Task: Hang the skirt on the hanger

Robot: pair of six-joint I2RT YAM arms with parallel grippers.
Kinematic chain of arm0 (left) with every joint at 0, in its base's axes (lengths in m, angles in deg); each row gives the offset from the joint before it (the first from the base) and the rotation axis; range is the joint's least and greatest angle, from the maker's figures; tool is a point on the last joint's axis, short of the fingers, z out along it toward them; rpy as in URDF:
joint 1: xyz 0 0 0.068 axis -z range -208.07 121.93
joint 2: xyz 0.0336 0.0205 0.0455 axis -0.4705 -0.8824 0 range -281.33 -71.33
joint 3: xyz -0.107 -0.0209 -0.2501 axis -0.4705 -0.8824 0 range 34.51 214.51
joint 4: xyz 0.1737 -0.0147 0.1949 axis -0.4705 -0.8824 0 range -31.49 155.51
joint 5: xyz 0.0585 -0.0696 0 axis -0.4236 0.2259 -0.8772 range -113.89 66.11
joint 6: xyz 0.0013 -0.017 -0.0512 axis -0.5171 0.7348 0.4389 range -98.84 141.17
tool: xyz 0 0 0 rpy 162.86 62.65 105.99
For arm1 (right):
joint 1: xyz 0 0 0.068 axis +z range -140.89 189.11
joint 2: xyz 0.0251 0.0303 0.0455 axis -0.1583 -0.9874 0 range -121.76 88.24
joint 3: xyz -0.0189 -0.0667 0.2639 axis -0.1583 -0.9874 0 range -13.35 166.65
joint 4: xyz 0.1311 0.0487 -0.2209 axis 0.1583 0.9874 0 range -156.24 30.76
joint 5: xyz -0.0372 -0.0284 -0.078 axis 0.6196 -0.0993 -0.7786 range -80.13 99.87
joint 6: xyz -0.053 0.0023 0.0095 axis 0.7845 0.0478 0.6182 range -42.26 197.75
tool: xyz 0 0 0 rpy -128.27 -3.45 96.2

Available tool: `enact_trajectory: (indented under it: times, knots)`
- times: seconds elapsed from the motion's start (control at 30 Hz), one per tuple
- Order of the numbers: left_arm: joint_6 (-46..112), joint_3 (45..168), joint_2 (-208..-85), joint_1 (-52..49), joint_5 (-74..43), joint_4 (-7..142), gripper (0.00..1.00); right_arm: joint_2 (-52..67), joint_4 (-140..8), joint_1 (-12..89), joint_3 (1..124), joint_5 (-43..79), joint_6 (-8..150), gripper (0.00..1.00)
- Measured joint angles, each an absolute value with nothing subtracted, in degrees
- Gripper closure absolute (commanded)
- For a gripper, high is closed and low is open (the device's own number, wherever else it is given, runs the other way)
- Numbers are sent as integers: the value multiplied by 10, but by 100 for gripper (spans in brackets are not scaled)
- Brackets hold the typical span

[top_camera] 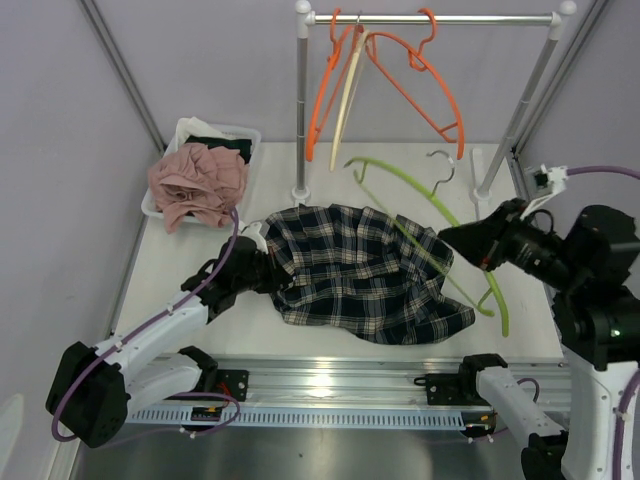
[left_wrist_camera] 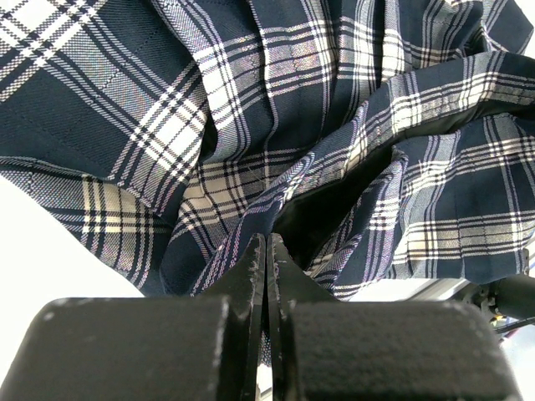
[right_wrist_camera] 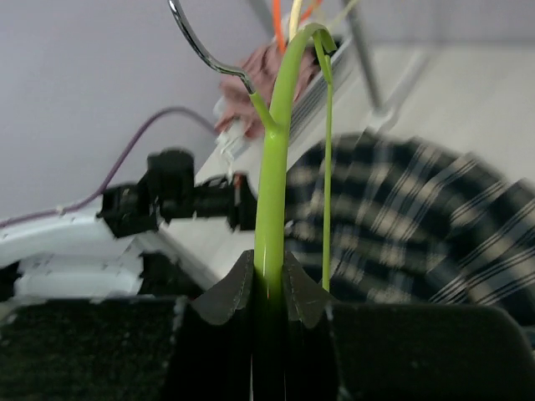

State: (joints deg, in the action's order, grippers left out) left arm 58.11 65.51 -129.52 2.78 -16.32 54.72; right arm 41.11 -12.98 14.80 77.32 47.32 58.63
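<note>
The navy and white plaid skirt point(top_camera: 360, 270) lies crumpled on the white table, mid-view. At its left edge, my left gripper point(top_camera: 268, 272) is shut, pinching a fold of the skirt point(left_wrist_camera: 251, 125); the creases run toward the closed fingertips point(left_wrist_camera: 267, 242). The lime green hanger point(top_camera: 430, 205) with a metal hook slants across the skirt's right side, and its thin lower bar is in the air well above the cloth. My right gripper point(top_camera: 445, 238) is shut on the hanger's thick arm point(right_wrist_camera: 276, 150), which stands up between the jaws point(right_wrist_camera: 269, 267).
A clothes rail point(top_camera: 430, 18) at the back carries orange hangers point(top_camera: 405, 70) and a cream one. A white basket point(top_camera: 240, 135) with pink clothes point(top_camera: 195, 180) sits back left. An aluminium rail point(top_camera: 330, 385) runs along the near edge.
</note>
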Motion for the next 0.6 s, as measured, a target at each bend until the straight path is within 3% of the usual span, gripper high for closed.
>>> enact_trajectory:
  times: [0.27,0.6]
  knots:
    - [566,679,-1298,28,-177,532,100,466,-105,169,590,578,574,100]
    - [538,721,-1308,31,-194,490,100,468,-106,273,531,594,627,100]
